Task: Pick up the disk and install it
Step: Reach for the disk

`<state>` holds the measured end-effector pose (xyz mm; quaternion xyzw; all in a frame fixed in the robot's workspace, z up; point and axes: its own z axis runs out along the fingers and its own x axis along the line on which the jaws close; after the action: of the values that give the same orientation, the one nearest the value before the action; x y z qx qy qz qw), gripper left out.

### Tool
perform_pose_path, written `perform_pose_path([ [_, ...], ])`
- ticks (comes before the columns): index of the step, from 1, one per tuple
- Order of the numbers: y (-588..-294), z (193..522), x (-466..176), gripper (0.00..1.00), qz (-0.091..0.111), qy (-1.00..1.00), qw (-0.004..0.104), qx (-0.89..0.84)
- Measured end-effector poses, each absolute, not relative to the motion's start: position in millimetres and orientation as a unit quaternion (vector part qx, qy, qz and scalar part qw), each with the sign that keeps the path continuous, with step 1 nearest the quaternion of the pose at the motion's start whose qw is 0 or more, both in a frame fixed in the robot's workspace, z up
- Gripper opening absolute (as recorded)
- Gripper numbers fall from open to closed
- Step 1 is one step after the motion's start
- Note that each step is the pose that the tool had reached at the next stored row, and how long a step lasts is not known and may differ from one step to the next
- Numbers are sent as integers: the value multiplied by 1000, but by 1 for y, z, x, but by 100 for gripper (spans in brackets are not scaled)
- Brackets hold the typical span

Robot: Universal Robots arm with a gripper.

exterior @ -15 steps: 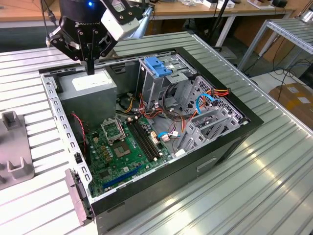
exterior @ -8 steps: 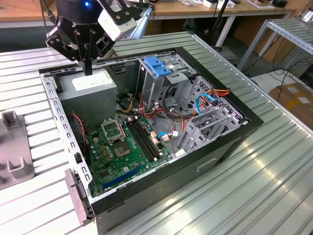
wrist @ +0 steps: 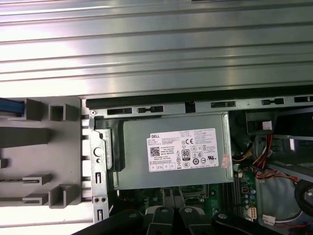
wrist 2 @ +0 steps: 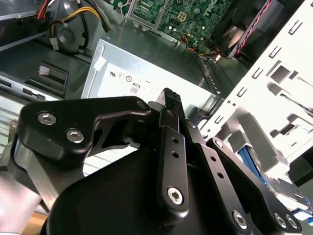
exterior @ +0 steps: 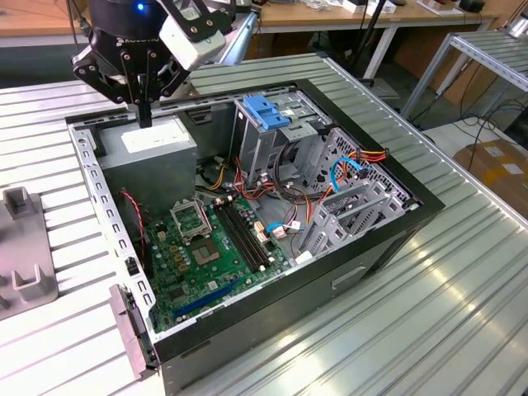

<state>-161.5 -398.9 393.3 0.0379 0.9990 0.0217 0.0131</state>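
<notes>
Clenched on nothing, the gripper [exterior: 145, 122] is hovering over the power supply [exterior: 157, 142] while the disk [wrist 2: 287, 190] is sitting at the grey holder [wrist: 49, 156] outside the computer case [exterior: 388, 239], likely rigid, dense and shock-sensitive, and best pinched across its blue rails.

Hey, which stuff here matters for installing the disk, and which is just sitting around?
For the job: disk, gripper, case.
Just there: power supply, motherboard, cables.
</notes>
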Motion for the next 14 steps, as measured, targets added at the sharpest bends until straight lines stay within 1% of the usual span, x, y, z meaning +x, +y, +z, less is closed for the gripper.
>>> perform_pose_path([
  [14, -399, 393, -168, 10, 22, 999, 13, 38],
])
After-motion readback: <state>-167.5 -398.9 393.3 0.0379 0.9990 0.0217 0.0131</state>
